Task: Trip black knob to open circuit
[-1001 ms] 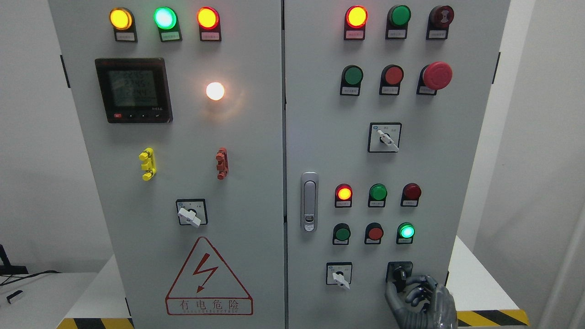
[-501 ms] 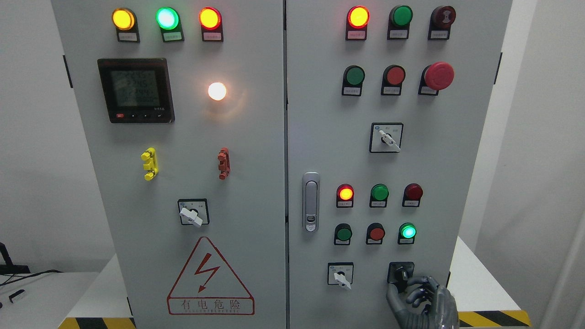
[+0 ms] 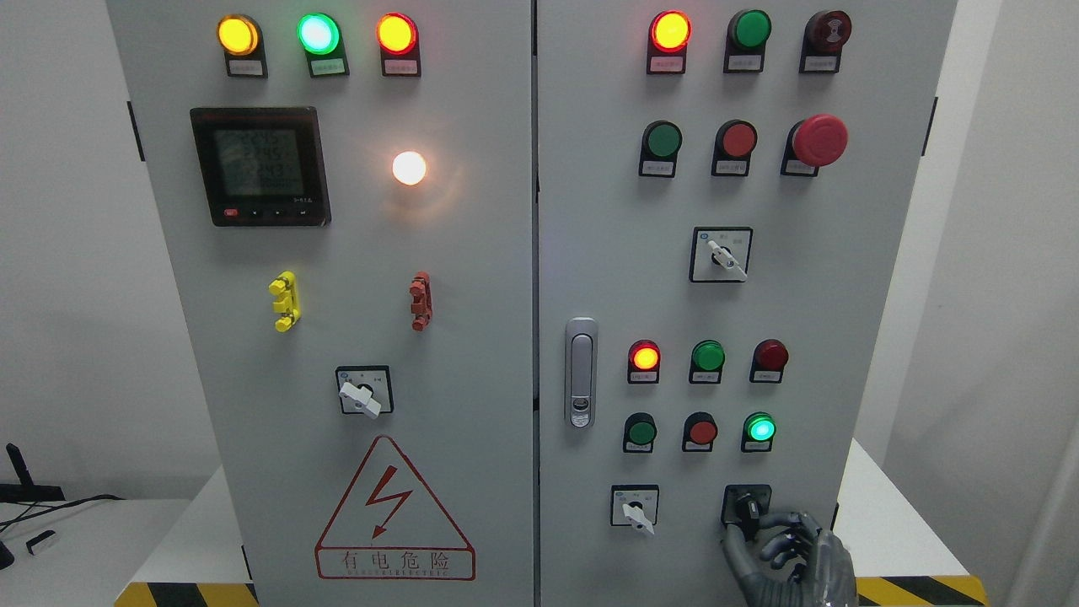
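Note:
The black knob (image 3: 746, 507) sits on a black square plate at the lower right of the grey cabinet's right door (image 3: 809, 278). My right hand (image 3: 748, 528) comes up from the bottom edge at the right. Its thumb (image 3: 732, 544) lies against the knob's lower left and its curled fingers (image 3: 784, 531) press at the lower right, so the knob's bottom end is pinched between them. The knob's top half shows, pointing up and slightly left. My left arm is out of the picture.
A white-handled selector (image 3: 636, 512) is just left of the knob. Above it are a lit green lamp (image 3: 760, 427), a red button (image 3: 701, 432) and a lit red lamp (image 3: 645, 357). A door latch (image 3: 581, 371) is at mid-cabinet. Yellow-black tape (image 3: 919, 588) marks the table edge.
The whole cabinet has slid slightly to the right in the picture. My right hand has stayed at the black knob, with its fingers closed as before.

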